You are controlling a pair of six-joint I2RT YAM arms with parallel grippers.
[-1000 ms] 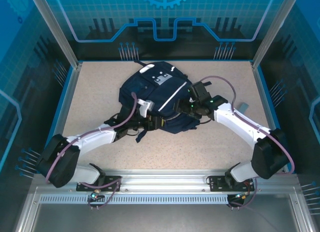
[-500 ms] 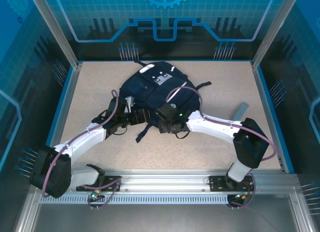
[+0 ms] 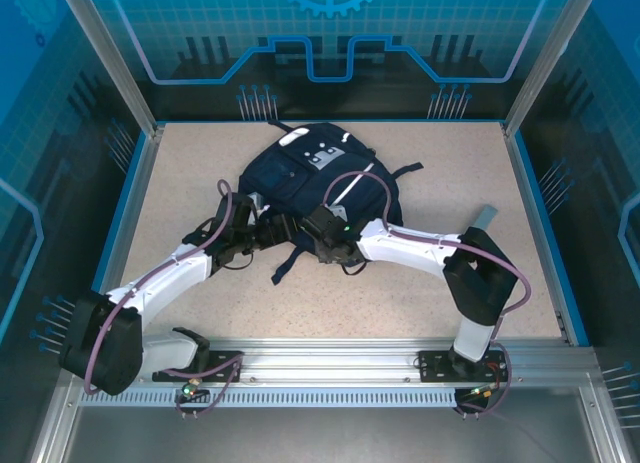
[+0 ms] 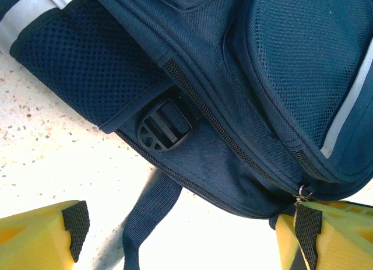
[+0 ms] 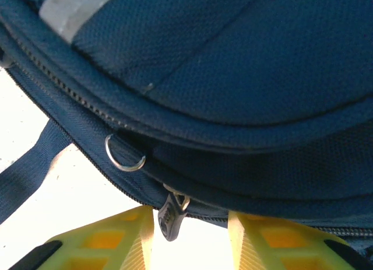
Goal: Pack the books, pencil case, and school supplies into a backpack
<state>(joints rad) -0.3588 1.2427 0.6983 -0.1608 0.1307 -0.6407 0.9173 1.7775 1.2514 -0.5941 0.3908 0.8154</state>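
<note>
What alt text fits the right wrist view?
Close-up of the zipper seam of the navy backpack, with a dark zipper pull hanging between the spread yellow fingers of the right gripper. A metal ring sits beside it; a strap lies on the pale table.

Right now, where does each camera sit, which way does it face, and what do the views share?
Top external: fixed above and behind the arms, looking down at the table and backpack; both arms show, with the left gripper and right gripper at the backpack's near edge.
Left wrist: on the left arm, close to the backpack's zipped side and a buckle; its yellow fingers sit at the bottom corners.
Right wrist: on the right arm, facing the backpack's edge; a zipper pull hangs between its fingers.
Shared: all three see the backpack and table.
</note>
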